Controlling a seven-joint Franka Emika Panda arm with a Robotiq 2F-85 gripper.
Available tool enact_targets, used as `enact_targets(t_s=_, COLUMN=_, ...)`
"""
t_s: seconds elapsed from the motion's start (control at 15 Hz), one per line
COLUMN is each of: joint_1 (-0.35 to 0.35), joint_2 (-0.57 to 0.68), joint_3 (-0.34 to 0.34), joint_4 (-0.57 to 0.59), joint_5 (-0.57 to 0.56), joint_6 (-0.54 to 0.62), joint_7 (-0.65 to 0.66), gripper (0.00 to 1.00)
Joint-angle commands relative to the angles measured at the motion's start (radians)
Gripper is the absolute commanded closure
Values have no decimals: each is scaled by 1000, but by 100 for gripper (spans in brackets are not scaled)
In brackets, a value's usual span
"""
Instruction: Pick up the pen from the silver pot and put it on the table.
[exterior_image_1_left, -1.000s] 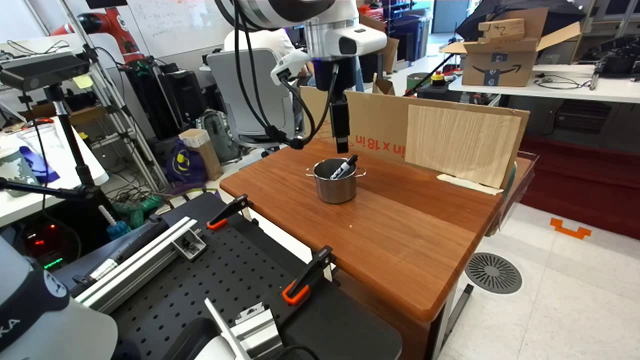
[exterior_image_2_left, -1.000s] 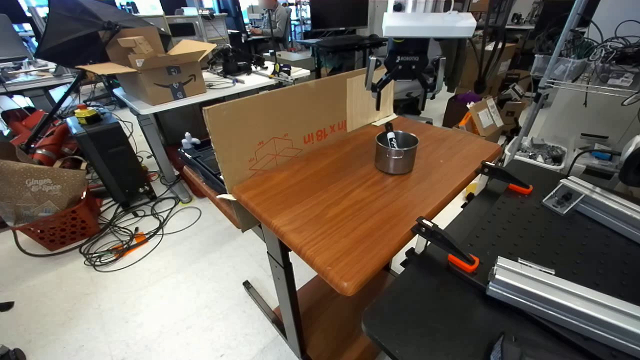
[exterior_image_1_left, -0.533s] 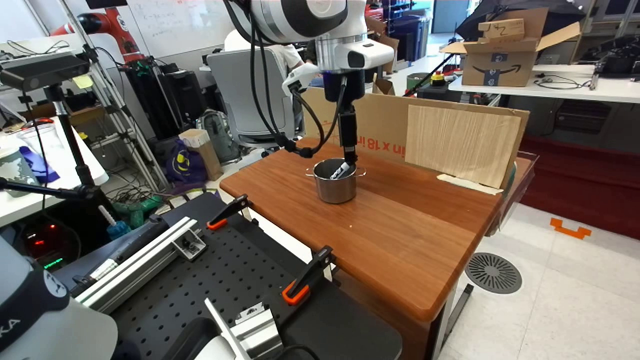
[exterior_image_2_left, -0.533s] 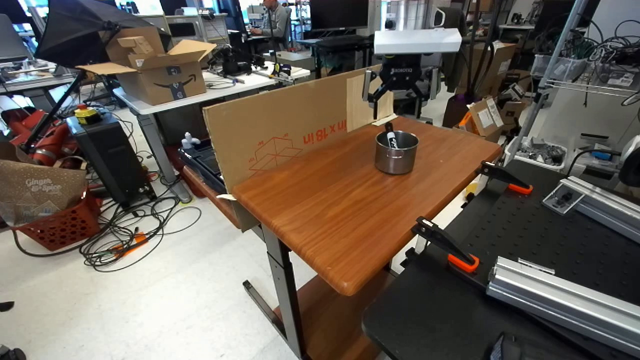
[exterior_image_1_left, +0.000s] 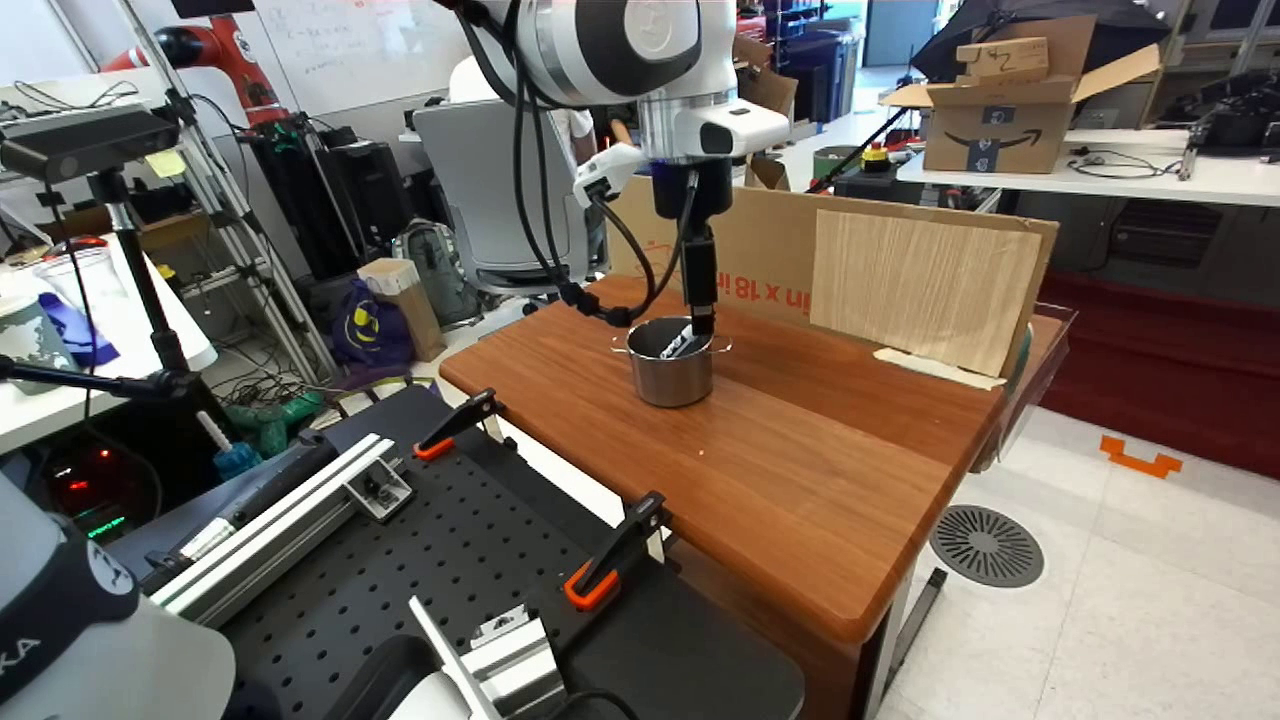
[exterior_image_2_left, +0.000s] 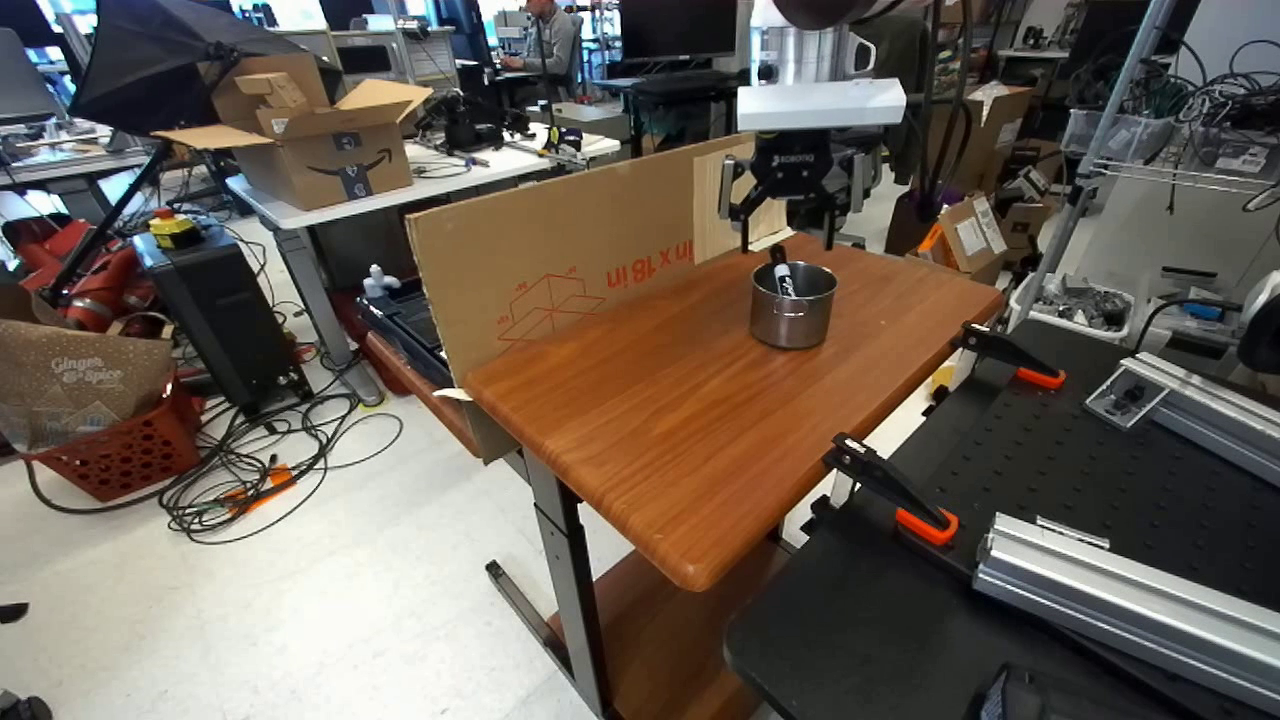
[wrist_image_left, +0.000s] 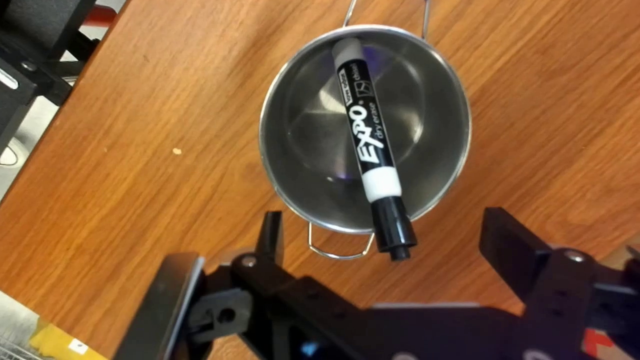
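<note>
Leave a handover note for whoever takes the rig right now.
Gripper: open, holding nothing; in the wrist view its jaws stand apart, one on each side of the cap of the pen.
Pen: leaning in the pot, cap end sticking out.
Pot: upright on the table.
Done: gripper is at the pen's cap end; no grasp yet.
Left: check height (whether the jaws are low enough to grip is unclear), close on the pen, lift it out, put it on the table.

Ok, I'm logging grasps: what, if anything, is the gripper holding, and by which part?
Nothing: the gripper is open, and the pen leans in the silver pot, untouched.
</note>
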Motion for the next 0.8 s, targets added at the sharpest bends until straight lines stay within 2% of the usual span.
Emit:
enact_targets(t_s=0.0, joint_1=22, joint_2=29, joint_3=-26, joint_4=38, joint_5=-14, joint_6=-18, joint_7=22, gripper=6)
enact_targets(t_s=0.07, joint_1=22, joint_2=34, joint_3=-28, joint_4=43, joint_5=-13, joint_6=-19, joint_7=21, gripper=9)
enact_targets(t_s=0.13, joint_1=22, joint_2=39, joint_3=-29, joint_4=50, joint_5=-11, joint_6=-21, joint_7=22, gripper=26)
enact_targets(t_s=0.73, joint_1=26, joint_2=68, joint_3=-38, joint_4=84, joint_5=-12, joint_6=-30, joint_7=21, gripper=92)
